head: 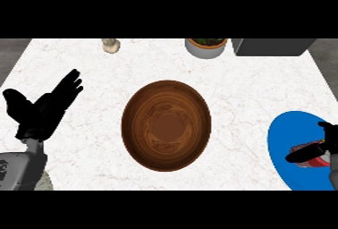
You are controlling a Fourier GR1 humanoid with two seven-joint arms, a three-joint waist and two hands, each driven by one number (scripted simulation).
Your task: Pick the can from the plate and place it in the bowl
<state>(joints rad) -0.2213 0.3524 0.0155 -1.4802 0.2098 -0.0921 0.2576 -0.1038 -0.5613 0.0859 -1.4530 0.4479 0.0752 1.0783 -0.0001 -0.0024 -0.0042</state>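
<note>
Nearest, at the right edge: right hand (315,151), black, reaching in from the right over the blue plate (285,143), thumb and fingers not yet closed round the can (310,157) (mostly hidden by the fingers, only a dark reddish body and a pale end showing). Can lying low on the near right part of the plate, right at the view's edge, whether lifted clear or touching the plate impossible to tell. Plate itself cut off by the right and near edges, resting on the white marbled counter (86,58). At the near left: grey forearm rising from the lower corner, left hand (40,109) open, fingers straight and spread, pointing up toward the far right, thumb off to the left, holding nothing, well apart from everything else. In the middle: wooden bowl (167,125), dark brown with a grained inside, between the two hands. Farthest, along the back edge: a small beige object (111,45) at the left, a grey plant pot (206,47) right of centre, and a dark grey box (274,46) beside it at the far right.
</note>
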